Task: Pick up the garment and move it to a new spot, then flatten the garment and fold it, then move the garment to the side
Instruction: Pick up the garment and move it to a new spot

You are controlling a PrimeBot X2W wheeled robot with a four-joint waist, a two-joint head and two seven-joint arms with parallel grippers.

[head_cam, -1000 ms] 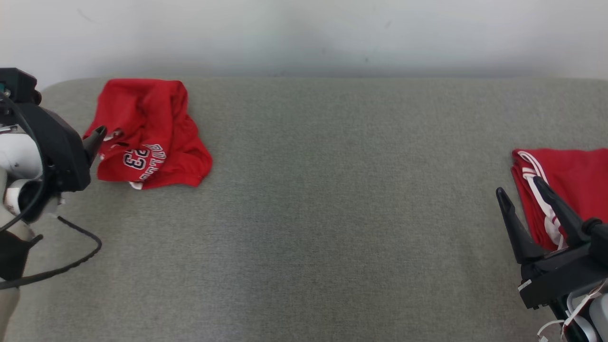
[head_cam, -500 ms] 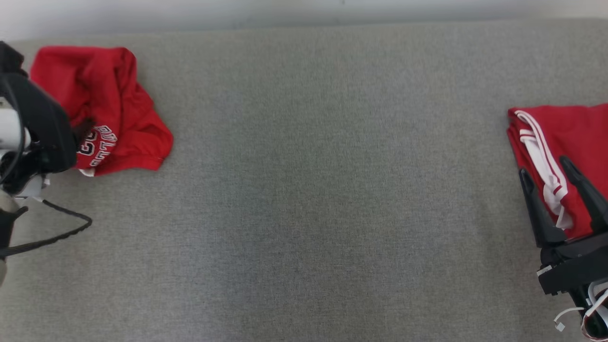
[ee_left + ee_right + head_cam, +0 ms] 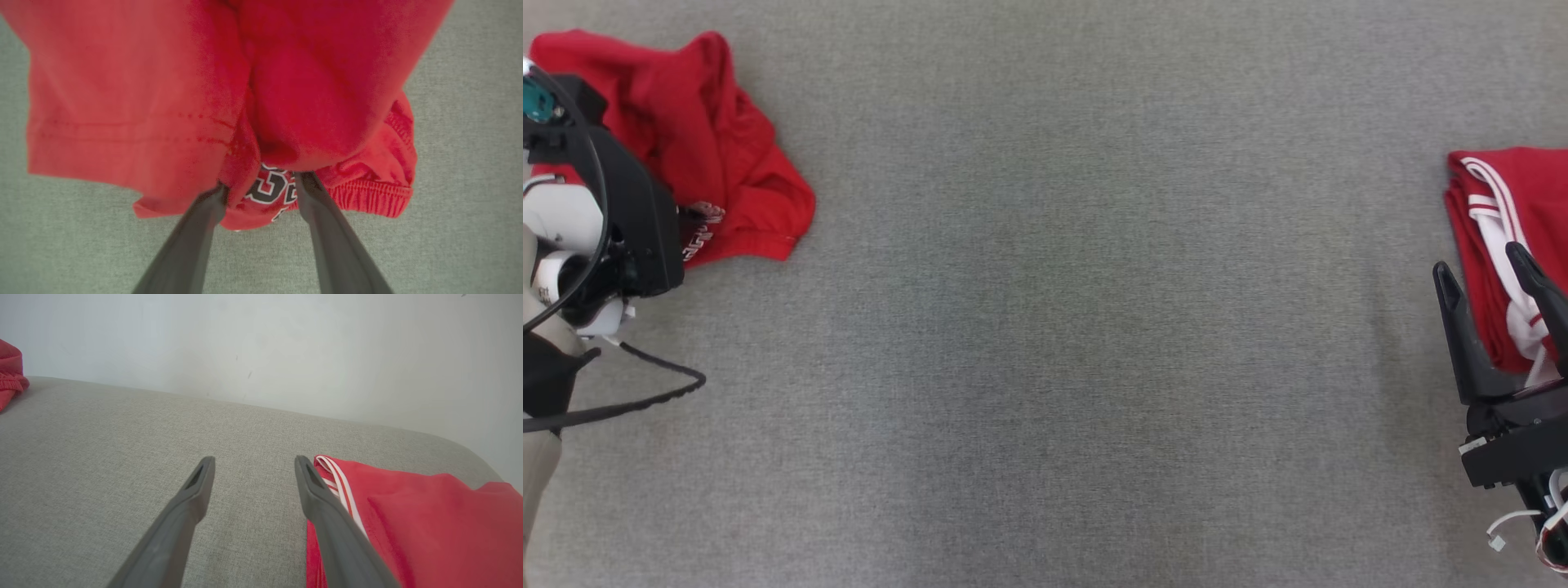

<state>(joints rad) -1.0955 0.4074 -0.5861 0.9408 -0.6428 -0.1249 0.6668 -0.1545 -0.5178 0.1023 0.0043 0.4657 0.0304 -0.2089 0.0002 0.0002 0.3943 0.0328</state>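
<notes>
- Grey woven cushion surface [image 3: 1045, 327], bare across its whole middle. I judge that stretch the likely new spot.
- My left gripper [image 3: 261, 183] is down at the near edge of the crumpled red jersey garment with a black-and-white number print [image 3: 163, 102]. The garment lies heaped at the far left of the surface.
- My left fingers stand apart, one on each side of a bunched fold that carries the print. Whether they already bite the cloth I cannot tell.
- Step in hand, as I judge it: the pick-up. I should take the thick fold, several layers deep, not a single hem, and close firmly before any lift.
- I should lift straight up until the heap hangs free, then carry it inward. Dragging would likely ruck it on this weave.
- The ribbed band [image 3: 367, 196] to the right of the fold looks springy, so it may slip. I would keep the pinch on the flat cloth.
- My right gripper [image 3: 1478, 261] has its fingers spread wide and empty, near the right edge. It is just beside a folded red garment with white stripes [image 3: 408, 514], which is best left undisturbed.
- Farthest back is a plain pale wall [image 3: 261, 343].
</notes>
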